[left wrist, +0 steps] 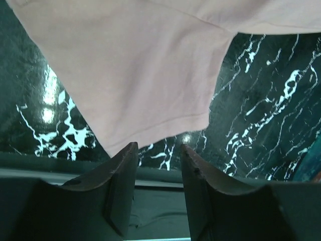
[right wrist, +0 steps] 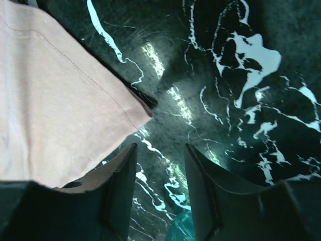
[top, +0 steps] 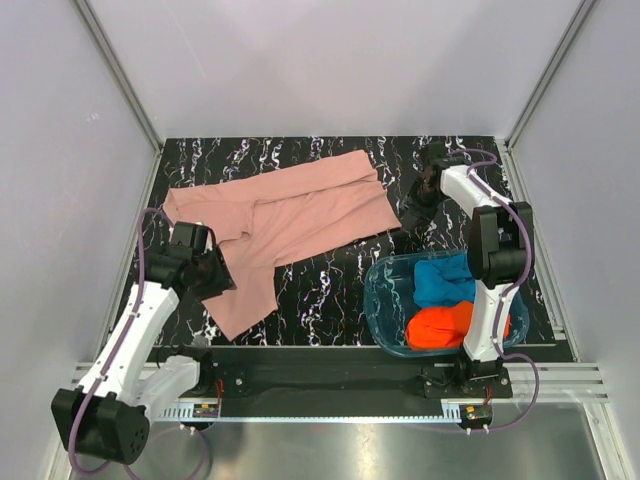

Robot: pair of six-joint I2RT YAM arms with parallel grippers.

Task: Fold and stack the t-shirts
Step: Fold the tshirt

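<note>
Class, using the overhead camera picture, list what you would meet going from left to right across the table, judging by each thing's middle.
left gripper → dusty-pink t-shirt → translucent blue tub. The blue t-shirt and orange-red t-shirt in the tub lie one behind the other, so they are left out.

Both arms reach out, each tool with its jaws apart.
The left white-and-black jointed arm (top: pixel 130 330) leans forward from its near-left base. At its end, the left dark two-finger tool (left wrist: pixel 158 150) points right, fingers parted with nothing between them. The right white-and-black jointed arm (top: pixel 490 270) rises from its near-right base and bends at the elbow toward the far right. There the right dark two-finger tool (right wrist: pixel 160 153) tips down and left, its gap likewise empty.
</note>
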